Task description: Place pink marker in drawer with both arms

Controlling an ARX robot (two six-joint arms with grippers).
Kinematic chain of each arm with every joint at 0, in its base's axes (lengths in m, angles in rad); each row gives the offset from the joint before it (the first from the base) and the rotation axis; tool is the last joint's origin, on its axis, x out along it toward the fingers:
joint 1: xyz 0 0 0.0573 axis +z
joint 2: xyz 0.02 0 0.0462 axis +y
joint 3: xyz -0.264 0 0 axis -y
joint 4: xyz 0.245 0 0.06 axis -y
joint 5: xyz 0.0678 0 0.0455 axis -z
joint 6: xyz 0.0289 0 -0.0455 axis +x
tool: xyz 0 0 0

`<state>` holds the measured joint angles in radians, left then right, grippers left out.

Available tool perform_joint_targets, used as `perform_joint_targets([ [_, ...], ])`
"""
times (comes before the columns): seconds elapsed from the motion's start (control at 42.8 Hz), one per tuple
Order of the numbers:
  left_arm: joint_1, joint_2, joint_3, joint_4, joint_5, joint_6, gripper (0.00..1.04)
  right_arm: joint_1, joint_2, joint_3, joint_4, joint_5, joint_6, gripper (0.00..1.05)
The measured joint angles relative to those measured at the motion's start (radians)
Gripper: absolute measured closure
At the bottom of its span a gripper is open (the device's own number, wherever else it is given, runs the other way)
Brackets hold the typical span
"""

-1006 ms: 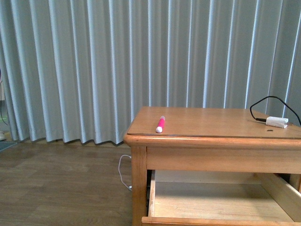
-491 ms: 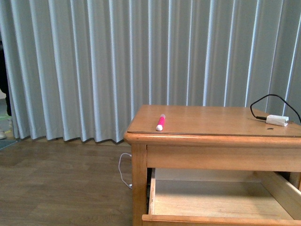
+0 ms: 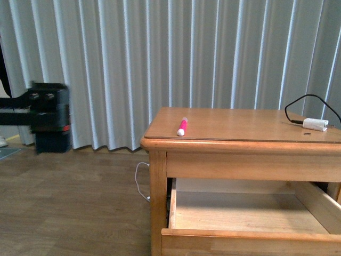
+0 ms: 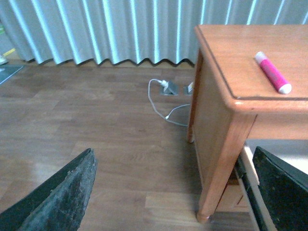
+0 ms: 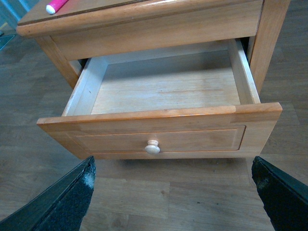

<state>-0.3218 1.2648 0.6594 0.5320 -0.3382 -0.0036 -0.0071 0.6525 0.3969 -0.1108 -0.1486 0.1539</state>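
Observation:
The pink marker (image 3: 182,127) lies on the cabinet top near its front left corner, white end toward the front edge. In the left wrist view the marker (image 4: 273,72) is up on the top, far from my open left gripper (image 4: 173,202), which hangs over the floor beside the cabinet's front leg. Below the top, the drawer (image 3: 240,236) stands pulled out. The right wrist view looks into the drawer (image 5: 159,114), which holds nothing, with its round knob (image 5: 152,147) facing my open right gripper (image 5: 173,202). The marker's white tip (image 5: 54,6) shows at that view's corner.
My left arm (image 3: 48,114) is a black block at the far left in front of the grey curtain (image 3: 160,58). A white plug block (image 3: 314,124) with a black cable sits on the top's right end. A white cable (image 4: 163,98) lies on the wooden floor by the cabinet.
My left arm has come into the front view at the left edge. The marker and the open drawer have stayed where they were.

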Motion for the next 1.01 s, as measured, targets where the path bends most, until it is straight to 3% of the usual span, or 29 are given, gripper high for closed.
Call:
perform_joint_targets([
  [0.421,-0.076,0.549,0.667,-0.179,0.061,0.049,0.06,0.0,0.0,0.0,0.0,0.0,0.0,0.09],
  [1.006,-0.105,0.892,1.126,-0.406,0.034,0.039,0.06,0.0,0.0,0.0,0.0,0.0,0.0,0.09],
])
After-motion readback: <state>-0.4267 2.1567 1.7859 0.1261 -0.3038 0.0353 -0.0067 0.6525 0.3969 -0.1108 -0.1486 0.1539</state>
